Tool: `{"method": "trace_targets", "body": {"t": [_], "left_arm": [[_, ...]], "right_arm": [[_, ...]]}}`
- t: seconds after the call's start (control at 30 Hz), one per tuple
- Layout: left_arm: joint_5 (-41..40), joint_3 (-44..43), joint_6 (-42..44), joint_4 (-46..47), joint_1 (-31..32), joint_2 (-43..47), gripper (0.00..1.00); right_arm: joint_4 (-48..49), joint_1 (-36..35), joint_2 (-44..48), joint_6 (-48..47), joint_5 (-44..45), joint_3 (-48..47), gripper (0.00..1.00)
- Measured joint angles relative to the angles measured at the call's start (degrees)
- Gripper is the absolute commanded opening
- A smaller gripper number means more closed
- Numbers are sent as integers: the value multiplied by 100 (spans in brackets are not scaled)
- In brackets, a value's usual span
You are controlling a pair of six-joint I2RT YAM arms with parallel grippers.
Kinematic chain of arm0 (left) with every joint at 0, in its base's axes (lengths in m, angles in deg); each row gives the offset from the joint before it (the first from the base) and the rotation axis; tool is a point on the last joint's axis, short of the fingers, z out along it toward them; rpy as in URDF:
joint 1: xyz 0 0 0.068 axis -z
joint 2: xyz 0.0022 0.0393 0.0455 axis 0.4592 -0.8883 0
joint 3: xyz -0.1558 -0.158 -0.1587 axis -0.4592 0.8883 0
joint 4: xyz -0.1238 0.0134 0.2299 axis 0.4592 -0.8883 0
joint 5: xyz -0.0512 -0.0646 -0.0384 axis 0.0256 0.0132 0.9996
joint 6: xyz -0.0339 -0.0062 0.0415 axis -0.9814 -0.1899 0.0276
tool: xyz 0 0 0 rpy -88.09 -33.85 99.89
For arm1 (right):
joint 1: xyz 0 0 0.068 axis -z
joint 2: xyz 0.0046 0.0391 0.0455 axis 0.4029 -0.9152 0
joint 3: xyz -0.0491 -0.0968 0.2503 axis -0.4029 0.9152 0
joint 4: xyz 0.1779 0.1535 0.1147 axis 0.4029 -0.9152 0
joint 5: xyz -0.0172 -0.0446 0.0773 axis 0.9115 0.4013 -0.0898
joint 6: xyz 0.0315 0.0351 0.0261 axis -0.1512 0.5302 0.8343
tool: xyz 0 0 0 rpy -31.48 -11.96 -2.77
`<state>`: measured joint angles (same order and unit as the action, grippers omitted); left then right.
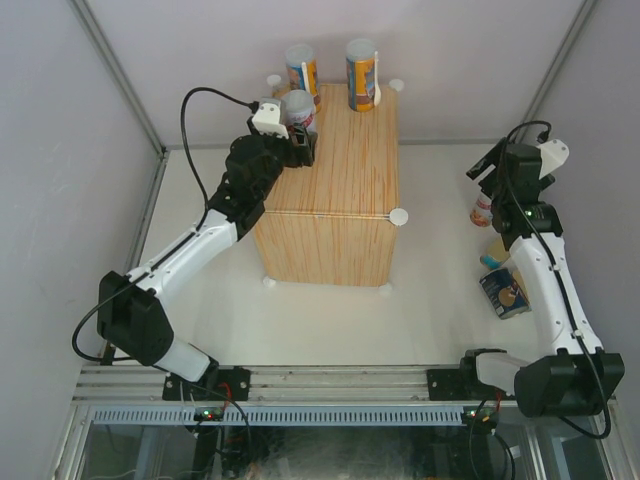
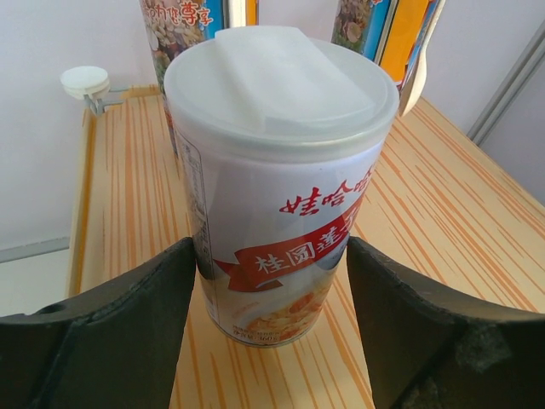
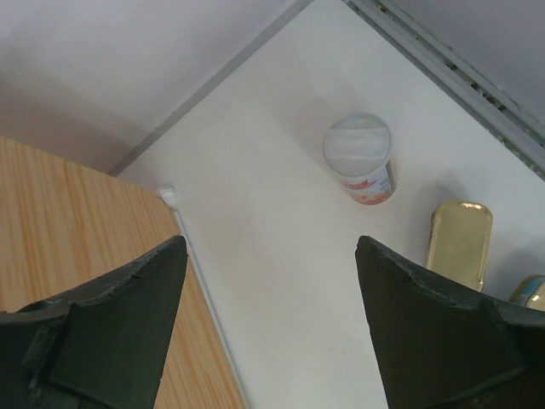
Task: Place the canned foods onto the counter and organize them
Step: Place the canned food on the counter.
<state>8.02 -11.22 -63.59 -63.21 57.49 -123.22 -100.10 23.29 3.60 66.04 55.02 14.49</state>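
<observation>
On the light wood counter point(image 1: 340, 190) a short white-red can point(image 1: 298, 108) stands upright near the back left. My left gripper point(image 1: 300, 132) reaches it from the left. In the left wrist view both fingers press the sides of this can point(image 2: 281, 213), with the gripper point(image 2: 271, 281) shut on it. Two tall blue-orange cylinders point(image 1: 302, 68) point(image 1: 361, 72) stand behind it at the back edge. My right gripper point(image 3: 271, 256) hangs open and empty over the white table right of the counter point(image 3: 77, 230). Beyond it stand another white-red can point(image 3: 362, 158) and a flat gold tin point(image 3: 461, 243).
A dark blue can point(image 1: 505, 293) lies on the table beside the right arm, close to the gold tin point(image 1: 497, 247). White round knobs point(image 1: 398, 216) mark the counter's corners. Grey walls and a metal frame close the table at the back and sides.
</observation>
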Motion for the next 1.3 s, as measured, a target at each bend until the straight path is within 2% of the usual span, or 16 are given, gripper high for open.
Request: {"method": "trace_targets", "body": {"t": [1.3], "left_arm": [[151, 0, 68, 114, -142, 0, 76]], "right_arm": [[-13, 426, -619, 24, -553, 240, 85]]}}
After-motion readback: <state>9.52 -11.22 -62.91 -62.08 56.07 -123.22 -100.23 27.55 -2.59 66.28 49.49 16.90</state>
